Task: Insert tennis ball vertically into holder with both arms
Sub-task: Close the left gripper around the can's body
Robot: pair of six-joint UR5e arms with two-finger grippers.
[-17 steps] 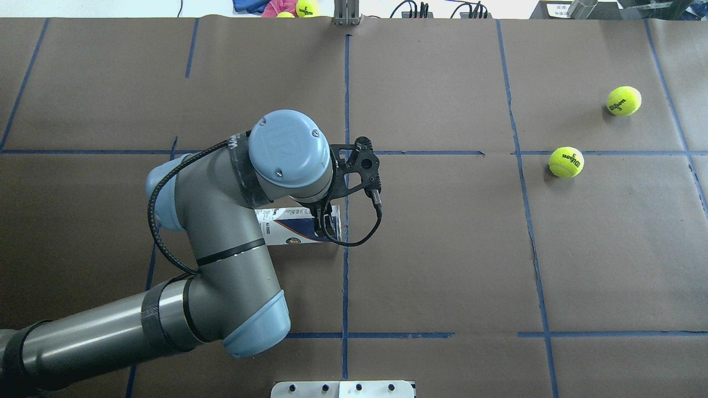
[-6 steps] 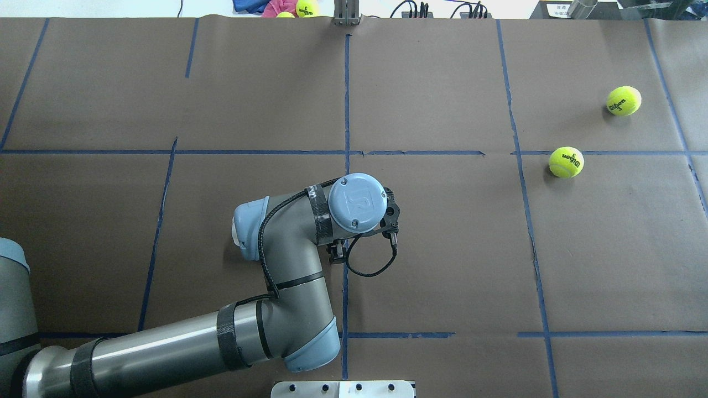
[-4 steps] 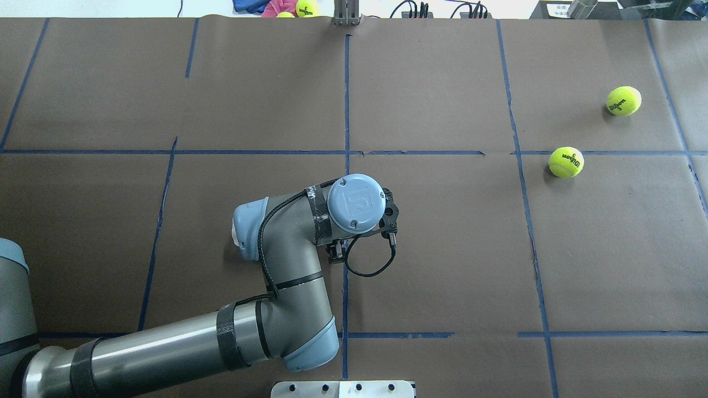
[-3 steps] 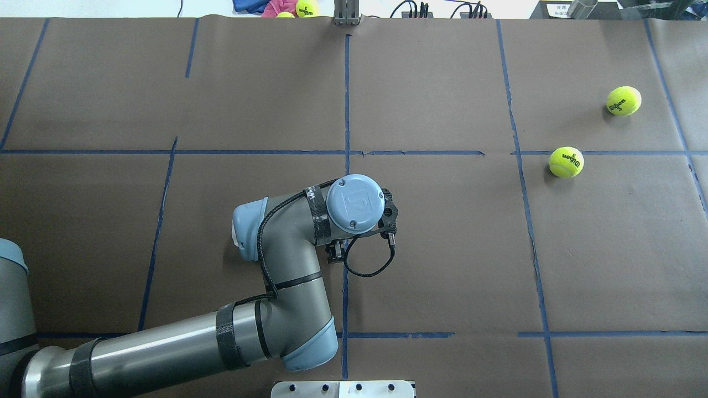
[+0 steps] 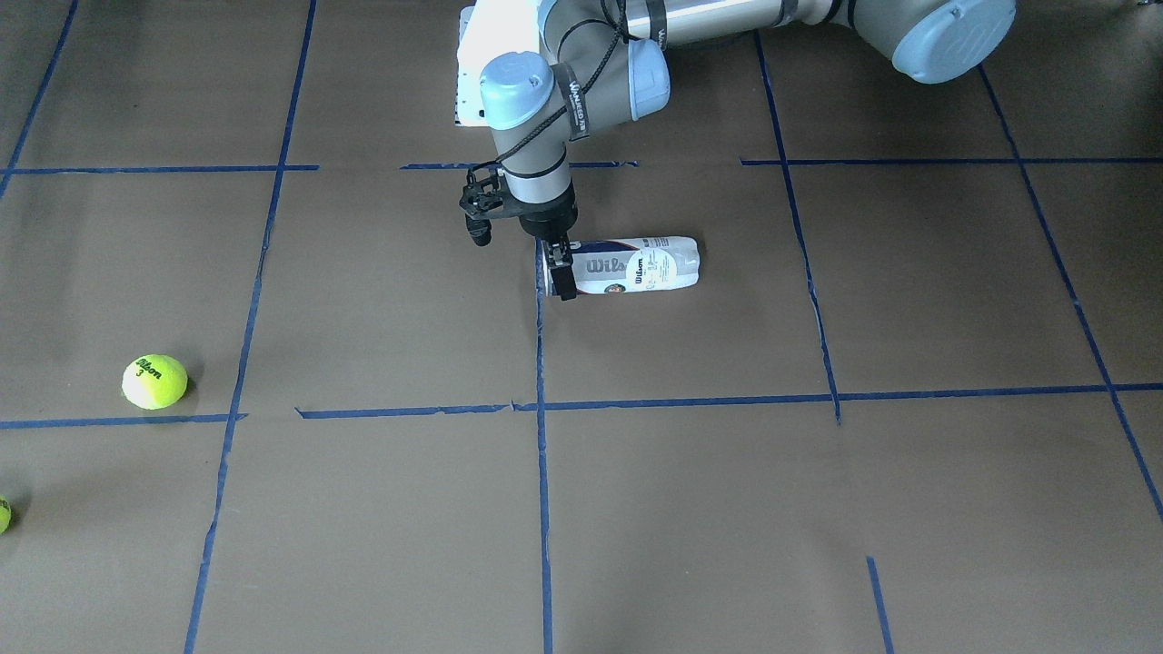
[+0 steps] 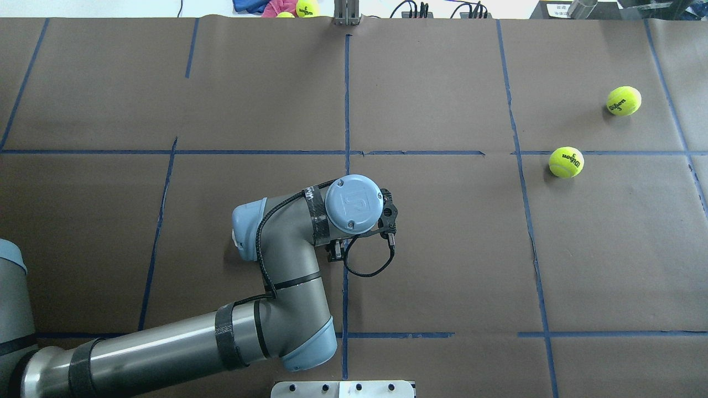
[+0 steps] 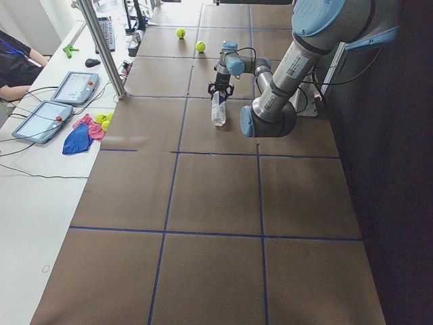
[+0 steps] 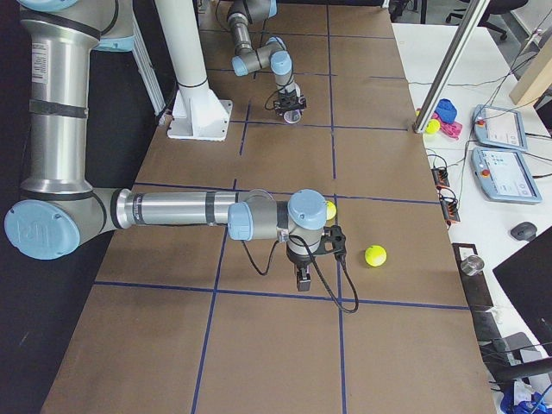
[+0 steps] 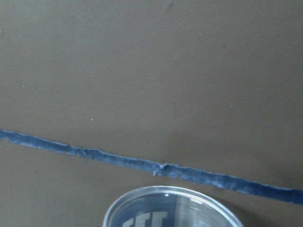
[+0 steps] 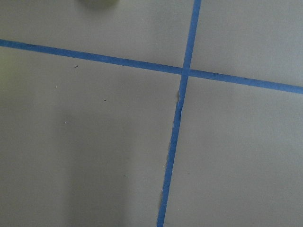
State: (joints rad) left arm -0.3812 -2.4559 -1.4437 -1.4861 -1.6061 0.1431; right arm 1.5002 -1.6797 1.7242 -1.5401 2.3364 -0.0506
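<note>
one change: left gripper [image 5: 558,280] is now down at the mouth of the holder [image 5: 636,265], which lies flat mid-desk; finger gap unclear. right gripper [image 8: 300,278] unchanged. holder not yet upright; ball [image 6: 566,162] sits near right edge.

Bright, even overhead light, soft faint shadows, wrist views slightly blurred.

Holder [image 5: 636,265] label: "Wilson". Nearer tennis ball [image 6: 566,162]: "Wilson 3". Farther tennis ball [image 6: 624,100]: "Wilson".
</note>
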